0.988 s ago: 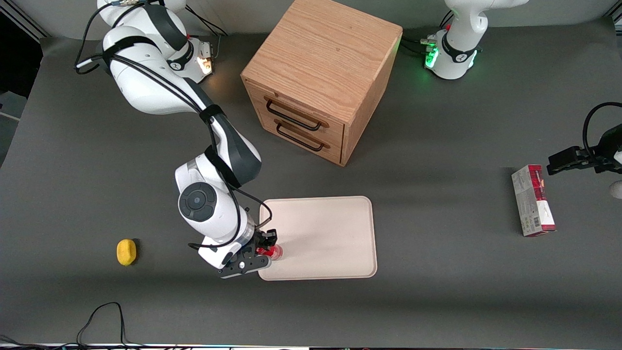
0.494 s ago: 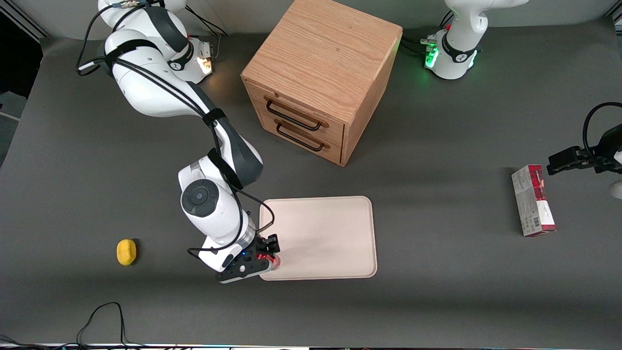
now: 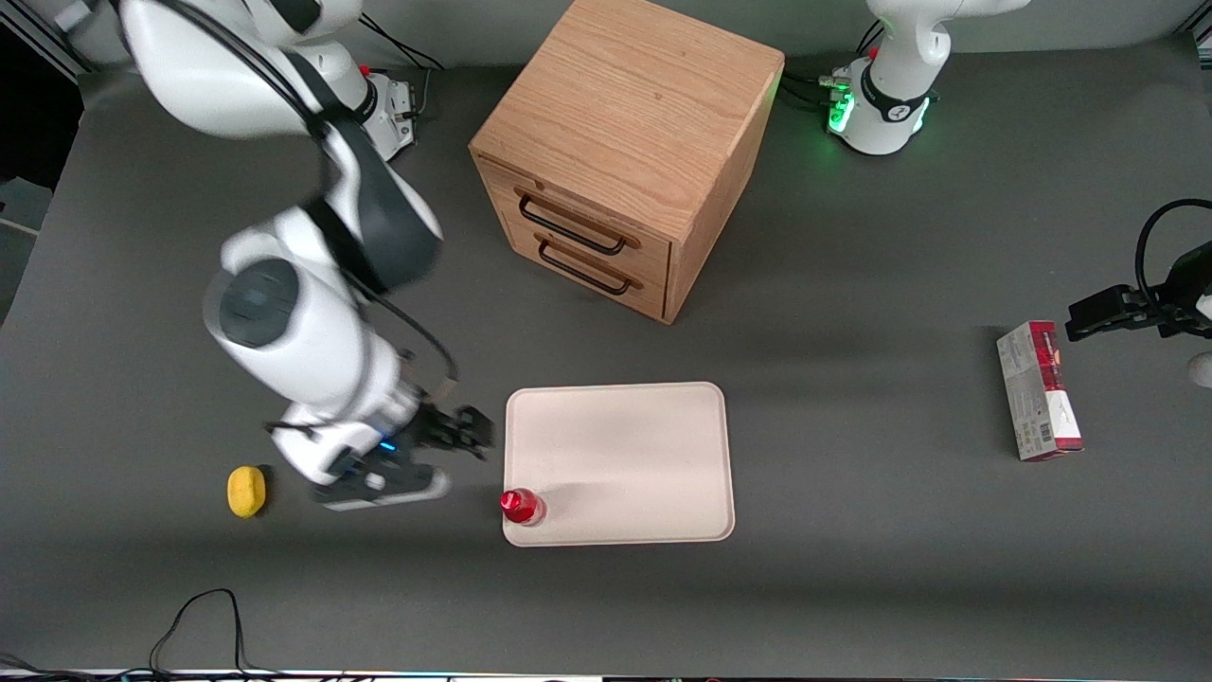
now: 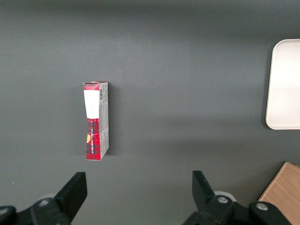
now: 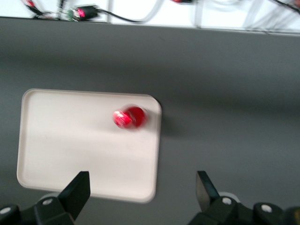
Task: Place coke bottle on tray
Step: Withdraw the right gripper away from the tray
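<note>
1. Your gripper is up and away, hanging above bare table in the lower left of the front view, just beside the tray's edge, fingers spread wide and holding nothing. The wrist view agrees: 2 fingers well apart, empty air between them.
2. Big change in half a second: back then the fingers were clamped around the coke bottle at the tray's corner. Now they've let go and the arm has swung up and off toward its own end of the table.
3. The coke bottle stands upright on its own, in the tray's lower-left corner in the front view, right against the rim. The wrist view shows the red cap inside the rim, close to one rounded corner.
4. Your call, but from here the placement reads as done: bottle on tray, released, not toppling.
5. 1 caution: it sits very near the edge, so any nudge could tip it over the low rim.
6. Elsewhere, the yellow lump, wooden cabinet and carton sit untouched.
</note>
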You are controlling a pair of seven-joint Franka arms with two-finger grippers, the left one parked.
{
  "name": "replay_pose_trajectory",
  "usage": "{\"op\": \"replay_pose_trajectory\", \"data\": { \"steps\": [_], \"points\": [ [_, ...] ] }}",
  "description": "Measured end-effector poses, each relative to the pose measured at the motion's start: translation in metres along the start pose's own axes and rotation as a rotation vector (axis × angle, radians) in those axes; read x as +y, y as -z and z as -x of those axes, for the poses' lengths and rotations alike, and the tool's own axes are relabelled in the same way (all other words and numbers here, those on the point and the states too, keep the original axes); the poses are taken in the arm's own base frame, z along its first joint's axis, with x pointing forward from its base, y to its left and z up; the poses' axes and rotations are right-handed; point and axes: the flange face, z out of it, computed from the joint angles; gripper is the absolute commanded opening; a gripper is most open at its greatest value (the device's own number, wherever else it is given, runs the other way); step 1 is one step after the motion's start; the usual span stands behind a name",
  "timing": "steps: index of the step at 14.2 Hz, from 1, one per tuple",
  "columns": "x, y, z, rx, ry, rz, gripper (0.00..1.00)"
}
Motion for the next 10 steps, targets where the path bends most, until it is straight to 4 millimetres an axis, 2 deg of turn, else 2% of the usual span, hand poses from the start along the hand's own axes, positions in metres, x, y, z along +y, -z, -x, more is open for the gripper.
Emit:
{"op": "replay_pose_trajectory", "data": {
  "steps": [2,7,9,10],
  "points": [
    [0.050,0.026,0.026,-0.041,-0.034,0.025,1.00],
    [0.181,0.058,0.094,-0.113,-0.090,0.079,1.00],
    [0.224,0.068,0.114,-0.120,-0.119,0.069,1.00],
    [0.237,0.073,0.120,-0.118,-0.129,0.065,1.00]
  ]
}}
